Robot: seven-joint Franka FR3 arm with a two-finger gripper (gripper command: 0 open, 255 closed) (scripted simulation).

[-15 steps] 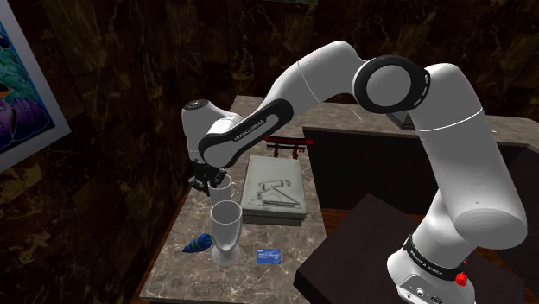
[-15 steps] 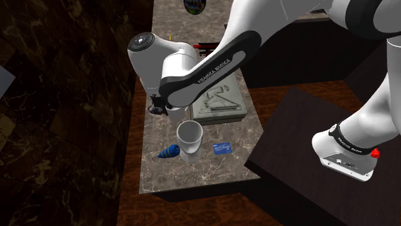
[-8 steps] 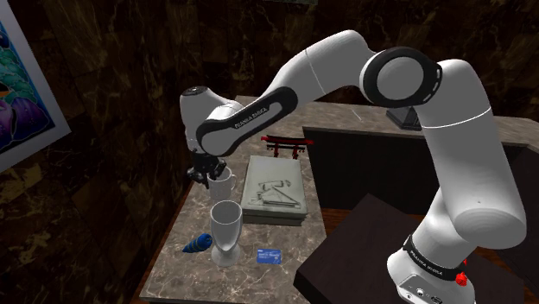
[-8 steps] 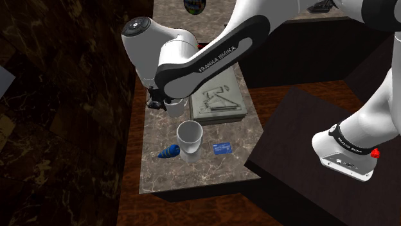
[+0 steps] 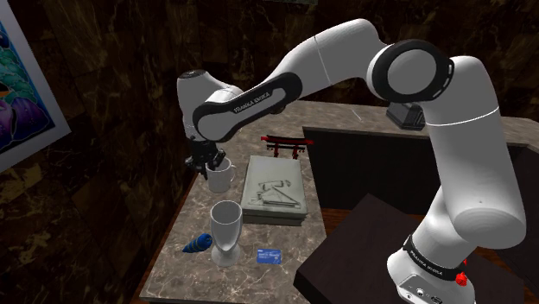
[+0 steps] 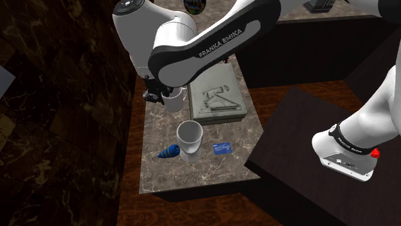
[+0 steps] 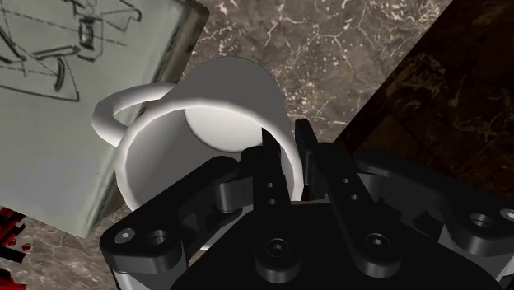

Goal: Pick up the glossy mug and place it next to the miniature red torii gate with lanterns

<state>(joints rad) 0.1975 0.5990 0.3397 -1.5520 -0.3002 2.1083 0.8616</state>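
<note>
Mug [image 5: 221,179], clamped at its rim in your end effector [image 7: 286,142] beside the grey slab [image 5: 275,192], has shifted away from the goblet [image 5: 225,229] toward the red torii gate [image 5: 285,145], so your carry over the table [image 5: 177,268] is under way.

On my screens the mug [image 7: 206,123] reads plain white inside and out, the hand [image 7: 286,140] is all black, and the arm [image 5: 466,129] is white with dark joints and white lettering. The bench [image 6: 164,176] is grey-brown marble veined in pale lines, and on it I see a pale grey slab [image 5: 275,192] marked with dark sketch lines, a whitish goblet [image 5: 225,226], a blue lump [image 5: 199,243], a blue card [image 5: 269,256] and the red torii gate [image 5: 285,147] with its dark top beam. The wall [image 5: 112,69] is dark brown marble with faint tan veins, and a white-framed picture [image 5: 22,86] shows blue, purple and green.
</note>
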